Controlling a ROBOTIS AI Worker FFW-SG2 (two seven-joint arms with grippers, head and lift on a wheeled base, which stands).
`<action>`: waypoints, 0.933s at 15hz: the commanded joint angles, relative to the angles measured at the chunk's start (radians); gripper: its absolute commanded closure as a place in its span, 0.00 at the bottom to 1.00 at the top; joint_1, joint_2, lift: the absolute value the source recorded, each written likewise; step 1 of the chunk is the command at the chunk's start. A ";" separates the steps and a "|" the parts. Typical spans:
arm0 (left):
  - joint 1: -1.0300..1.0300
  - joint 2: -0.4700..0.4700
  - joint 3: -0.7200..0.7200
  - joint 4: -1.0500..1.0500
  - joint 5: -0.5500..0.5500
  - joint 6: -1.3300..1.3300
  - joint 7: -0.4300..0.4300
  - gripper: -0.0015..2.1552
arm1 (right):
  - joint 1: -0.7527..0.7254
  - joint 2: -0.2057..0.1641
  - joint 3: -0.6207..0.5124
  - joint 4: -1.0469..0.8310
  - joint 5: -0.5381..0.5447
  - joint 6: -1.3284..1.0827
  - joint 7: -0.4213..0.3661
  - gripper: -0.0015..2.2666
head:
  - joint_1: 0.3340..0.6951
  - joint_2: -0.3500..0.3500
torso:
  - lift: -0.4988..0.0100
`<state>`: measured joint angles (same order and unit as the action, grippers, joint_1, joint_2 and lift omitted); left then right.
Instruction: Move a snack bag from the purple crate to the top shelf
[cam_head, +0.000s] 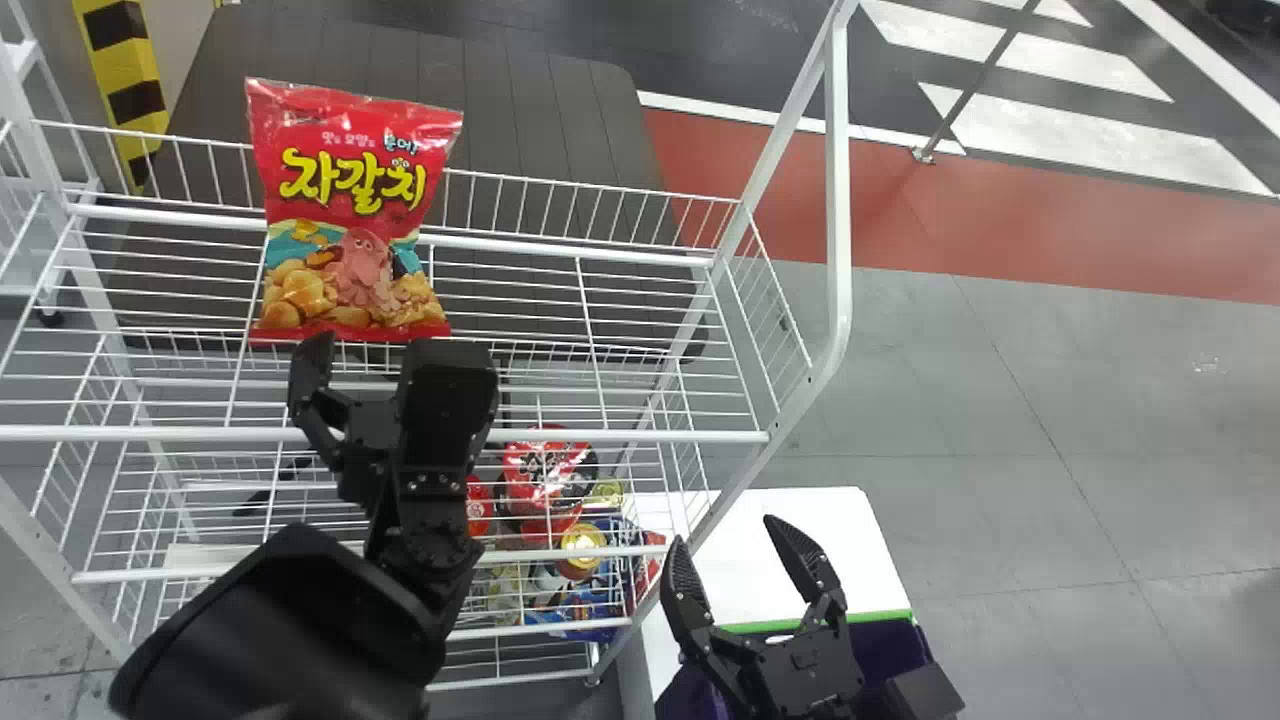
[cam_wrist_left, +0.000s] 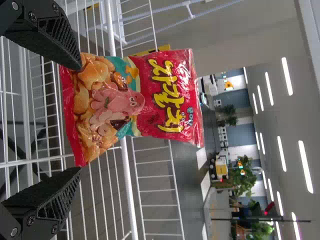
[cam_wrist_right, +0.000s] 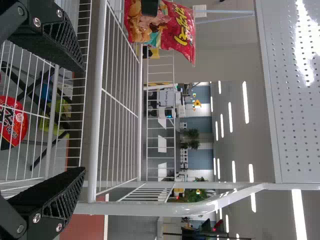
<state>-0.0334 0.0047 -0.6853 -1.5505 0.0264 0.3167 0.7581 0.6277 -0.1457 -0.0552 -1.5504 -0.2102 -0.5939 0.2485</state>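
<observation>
The fingers of my left gripper (cam_wrist_left: 79, 119) are spread at the foot of the snack bag (cam_wrist_left: 127, 102), upright on the top shelf (cam_head: 600, 436); a crooked retreat could snag and topple it. My right gripper (cam_head: 724, 530) is spread too

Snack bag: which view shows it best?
The left wrist view: the snack bag is close there, with nearly its whole front showing and the left gripper at its bottom edge. The head view shows the front too, from farther off. The right wrist view cuts it off at the edge, and something black covers part.
</observation>
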 joint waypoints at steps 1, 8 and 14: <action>-0.072 -0.007 -0.025 0.066 0.044 -0.011 0.044 0.05 | 0.000 0.002 0.000 0.004 0.003 0.001 0.000 0.06 | 1.00 0.03 | 0.98; -0.129 -0.007 -0.003 0.089 0.153 -0.014 0.059 0.07 | -0.010 -0.002 0.014 0.013 0.005 0.004 0.000 0.06 | 1.00 0.06 | 0.98; -0.207 -0.007 0.003 0.225 0.199 -0.078 0.079 0.07 | -0.029 -0.014 0.028 0.026 0.002 0.032 0.000 0.06 | 1.00 0.11 | 0.98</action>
<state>-0.2173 0.0046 -0.6831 -1.3670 0.2139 0.2636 0.8379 0.5994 -0.1578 -0.0284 -1.5290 -0.2068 -0.5636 0.2485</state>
